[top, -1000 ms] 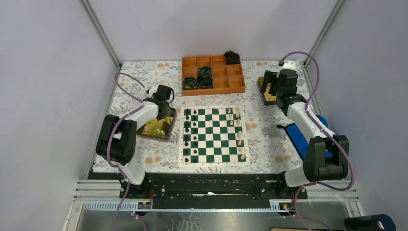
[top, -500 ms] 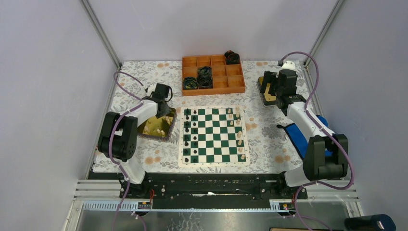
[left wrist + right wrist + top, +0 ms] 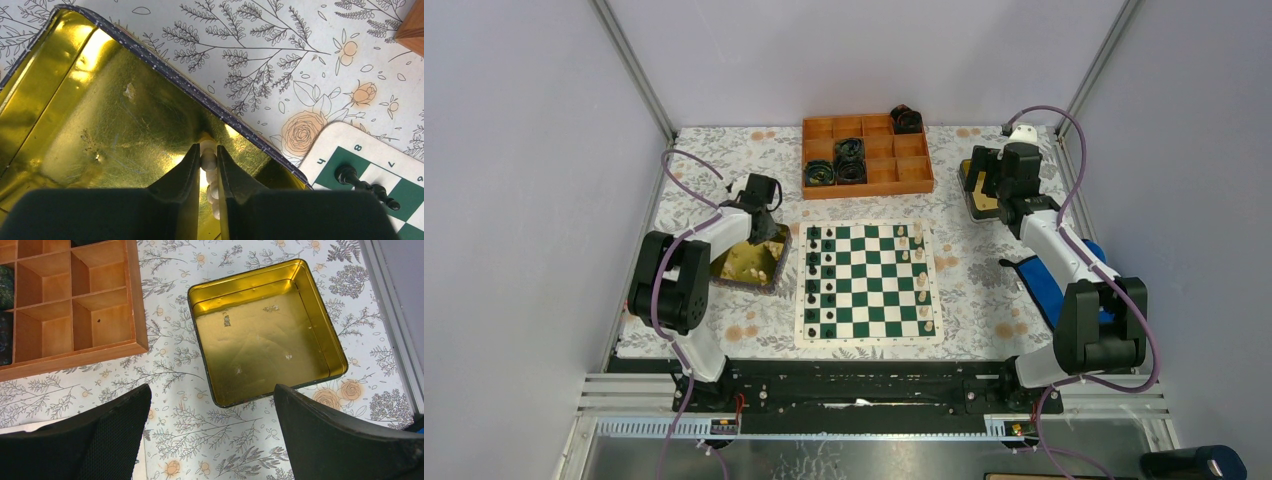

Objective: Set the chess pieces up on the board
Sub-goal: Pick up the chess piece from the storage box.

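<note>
Left side: left gripper is down inside the left tin, near the tin's corner closest to the board. Its jaws are nearly closed, pinching a cream piece between the pads. The piece's long axis appears to run along the fingers, not across them; the base end is hidden behind the fingers. Whether the piece is lifted off the tin floor cannot be told.

Centre: board lies just right of the left tin. Black pieces fill its two left columns; cream pieces stand along the right columns, with gaps.

Judgement: the held piece belongs on the board's right side, so the carry must go rightward from the tin, over the black ranks, and the piece must end upright.

Right side: right gripper hangs wide open, holding nothing, above the table beside the right tin, which shows no pieces. The right arm is nearer the cream columns, but the left has the piece.
</note>
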